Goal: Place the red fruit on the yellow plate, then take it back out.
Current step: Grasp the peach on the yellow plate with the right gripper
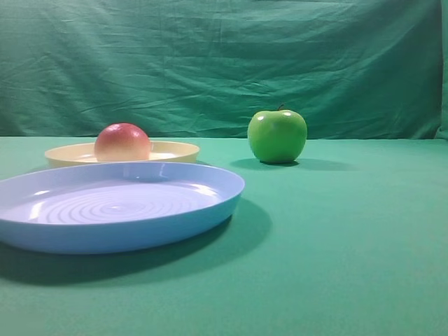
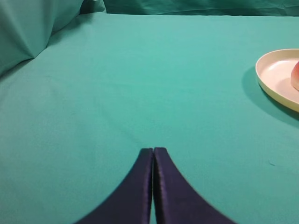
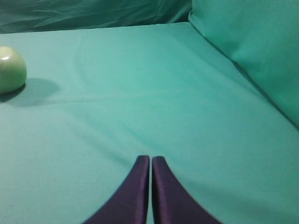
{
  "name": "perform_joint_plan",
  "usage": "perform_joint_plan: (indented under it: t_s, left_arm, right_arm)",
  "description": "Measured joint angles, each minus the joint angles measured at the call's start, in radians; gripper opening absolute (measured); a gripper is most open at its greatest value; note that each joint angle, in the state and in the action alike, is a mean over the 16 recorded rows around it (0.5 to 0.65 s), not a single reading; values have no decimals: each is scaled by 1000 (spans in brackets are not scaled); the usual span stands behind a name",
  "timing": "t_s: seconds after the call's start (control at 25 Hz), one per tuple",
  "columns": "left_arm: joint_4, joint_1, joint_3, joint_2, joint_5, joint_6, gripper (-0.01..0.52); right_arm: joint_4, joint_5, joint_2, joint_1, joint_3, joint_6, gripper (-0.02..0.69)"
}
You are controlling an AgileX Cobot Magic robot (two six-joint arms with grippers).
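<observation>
The red fruit (image 1: 122, 142) rests on the yellow plate (image 1: 175, 150) at the left, behind the blue plate. In the left wrist view the yellow plate (image 2: 275, 77) lies at the right edge, with a sliver of the red fruit (image 2: 295, 74) on it. My left gripper (image 2: 153, 149) is shut and empty over bare cloth, well short and left of the plate. My right gripper (image 3: 150, 157) is shut and empty over bare cloth too. Neither gripper shows in the exterior high view.
A large light-blue plate (image 1: 210, 210) with concentric rings lies in front at the left. A glossy green apple (image 1: 277, 136) stands to the right of the yellow plate; the green apple (image 3: 10, 70) is far left in the right wrist view. Green cloth covers table and backdrop.
</observation>
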Motion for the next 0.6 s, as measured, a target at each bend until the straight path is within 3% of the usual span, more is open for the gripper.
perform_joint_plan:
  t_s: [0.36,0.6]
  left_arm:
    - [0,0,0,0,0,0,0]
    - [0,0,0,0,0,0,0]
  right_arm:
    - [-1,-30,146,62,-172,-22,0]
    - [7,45,345,164,-408,-59,0]
